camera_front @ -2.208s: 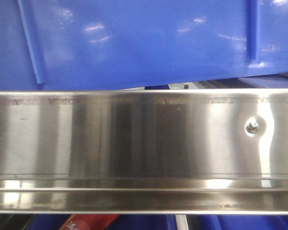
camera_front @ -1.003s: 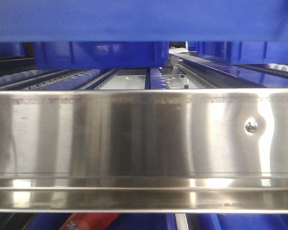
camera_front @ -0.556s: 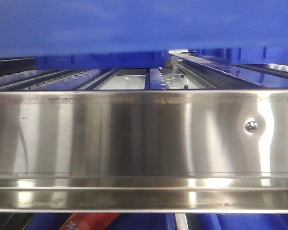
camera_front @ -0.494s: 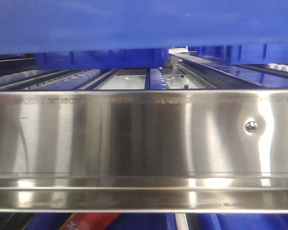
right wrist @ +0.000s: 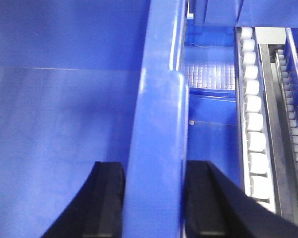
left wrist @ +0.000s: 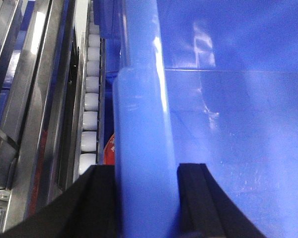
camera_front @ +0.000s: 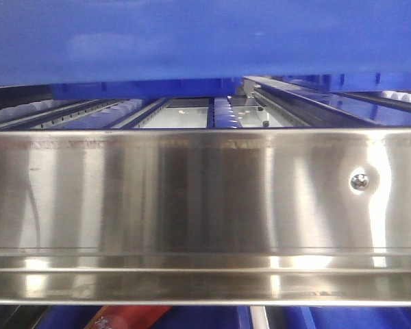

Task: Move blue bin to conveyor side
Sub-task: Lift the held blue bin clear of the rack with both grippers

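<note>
Shows the blue bin as a wide glossy band across the top of the front view, held clear above a shiny steel rail bearing one round screw, with roller tracks visible through the gap between. Finds the left gripper clenched on the bin's thick rim, black jaws pressed either side, white rollers just left. Finds the right gripper grasping the rim likewise, bin interior to its left and another roller row to its right.
</note>
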